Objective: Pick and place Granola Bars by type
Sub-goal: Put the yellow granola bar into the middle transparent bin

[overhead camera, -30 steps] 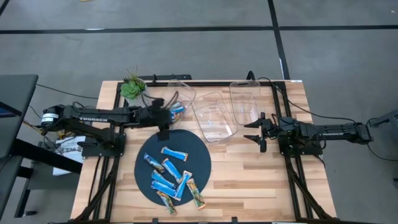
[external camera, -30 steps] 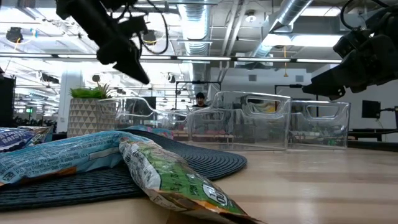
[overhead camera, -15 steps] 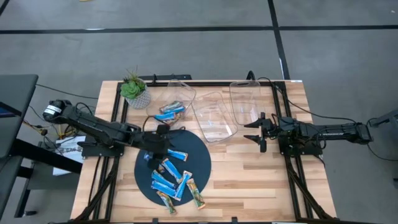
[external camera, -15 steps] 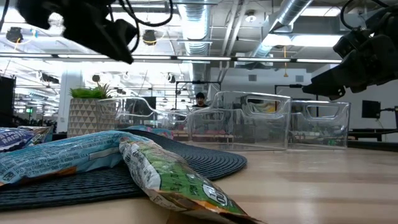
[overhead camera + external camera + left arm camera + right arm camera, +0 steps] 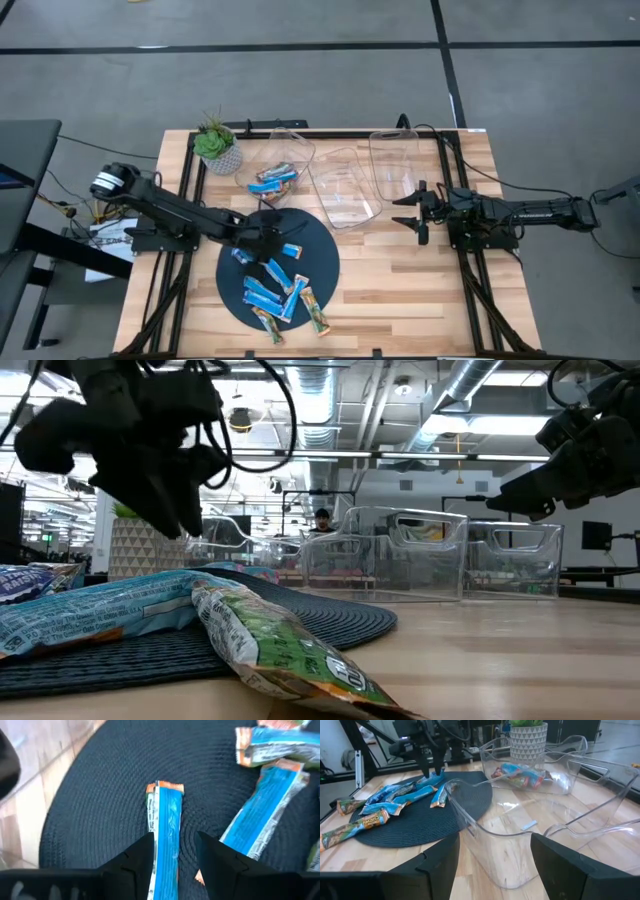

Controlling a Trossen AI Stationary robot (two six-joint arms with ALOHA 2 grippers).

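Several granola bars in blue wrappers, some with green or orange, lie on the dark round mat (image 5: 318, 262), clustered toward its near side (image 5: 275, 290). A few more lie in the far-left clear bin (image 5: 275, 178). My left gripper (image 5: 174, 851) is open, pointing down over the mat's far part (image 5: 272, 238). Its fingers are still above a blue bar with orange ends (image 5: 166, 817). My right gripper (image 5: 412, 210) is open and waits to the right of the bins. My left gripper is still in the air above the blue bar (image 5: 167, 835), coming from above with one finger (image 5: 137, 860) toward each long side. The bar lies flat on the mat. The fingertips touch neither the bar nor the mat.
Three clear bins stand along the far side: left (image 5: 290, 150), middle (image 5: 345, 190), right (image 5: 395, 160). A potted plant (image 5: 215, 145) sits at the far left corner. Bare wood lies right of the mat (image 5: 400, 280). A person shows far behind in the low view (image 5: 322, 520).
My left gripper has swung from above the far-left bin toward the table's near edge and come down over the mat's far part, ending still above the blue bar. The bars and the right arm have stayed put.
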